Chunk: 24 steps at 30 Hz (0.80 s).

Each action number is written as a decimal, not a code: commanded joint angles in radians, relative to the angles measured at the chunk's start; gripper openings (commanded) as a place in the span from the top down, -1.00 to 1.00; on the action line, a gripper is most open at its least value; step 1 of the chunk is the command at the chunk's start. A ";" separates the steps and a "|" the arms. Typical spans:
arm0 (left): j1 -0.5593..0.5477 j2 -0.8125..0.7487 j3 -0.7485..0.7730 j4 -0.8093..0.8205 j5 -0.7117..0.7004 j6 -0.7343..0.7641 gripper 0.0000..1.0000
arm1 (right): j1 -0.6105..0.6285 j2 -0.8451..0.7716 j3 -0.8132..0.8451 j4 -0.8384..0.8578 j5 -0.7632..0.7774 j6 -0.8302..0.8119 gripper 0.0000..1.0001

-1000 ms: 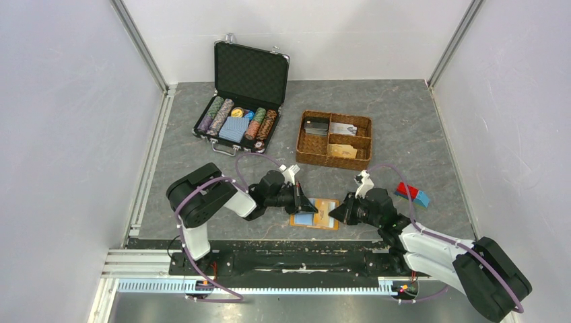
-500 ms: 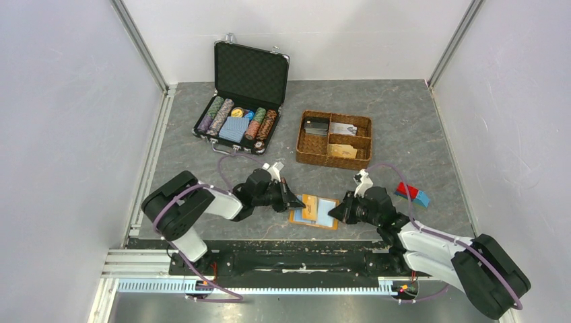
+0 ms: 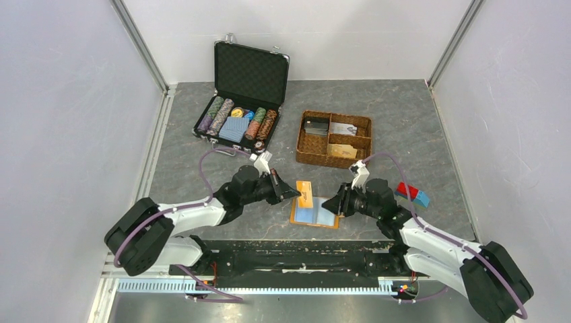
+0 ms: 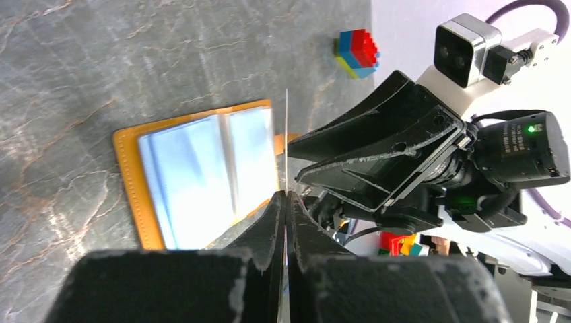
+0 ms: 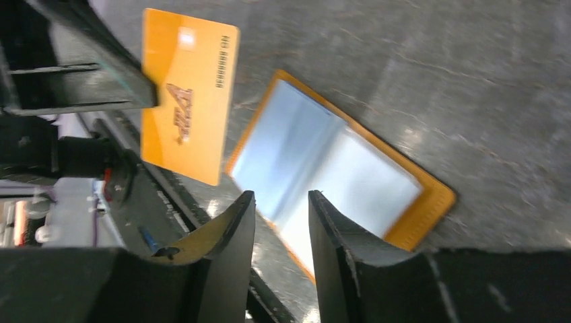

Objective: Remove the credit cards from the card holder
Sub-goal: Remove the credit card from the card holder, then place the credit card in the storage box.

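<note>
An orange card (image 5: 187,94) is clamped between the closed jaws of the left gripper (image 3: 293,193). It is held roughly flat, clear of the sleeves, just over the left side of the holder (image 3: 322,217). The holder is laid open flat on the table (image 3: 404,121) between the two arms, with pale blue sleeves showing. The right gripper (image 5: 279,202) is poised at the holder's right side, its jaws a little apart with nothing seen between them.

The step in hand is judged to be the removal of a card, and that card is out. Next, the card is to be passed to the right gripper and set down, perhaps in the basket (image 3: 299,138). The sleeves are then to be checked, since it cannot be told whether other cards are left inside.
</note>
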 commanded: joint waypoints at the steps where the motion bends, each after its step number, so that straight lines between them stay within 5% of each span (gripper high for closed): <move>1: -0.005 -0.049 -0.011 0.065 0.031 -0.054 0.95 | 0.002 -0.020 0.017 0.220 -0.138 0.046 0.18; 6: -0.019 -0.064 -0.036 0.174 0.067 -0.103 0.95 | 0.002 0.047 -0.040 0.496 -0.223 0.200 -0.01; 15: -0.043 -0.064 -0.065 0.293 0.087 -0.140 0.95 | 0.002 0.146 -0.032 0.606 -0.257 0.247 -0.02; 17: -0.046 -0.066 -0.068 0.295 0.081 -0.140 0.95 | 0.002 0.156 -0.032 0.639 -0.273 0.260 0.14; 20: -0.046 -0.070 -0.069 0.284 0.078 -0.128 0.89 | 0.001 0.166 -0.028 0.660 -0.299 0.254 0.64; 22: -0.046 -0.082 -0.059 0.231 0.074 -0.109 0.57 | 0.001 0.172 -0.012 0.608 -0.320 0.208 0.95; 24: -0.046 -0.109 -0.039 0.123 0.072 -0.067 0.24 | 0.001 0.170 0.006 0.552 -0.367 0.147 1.00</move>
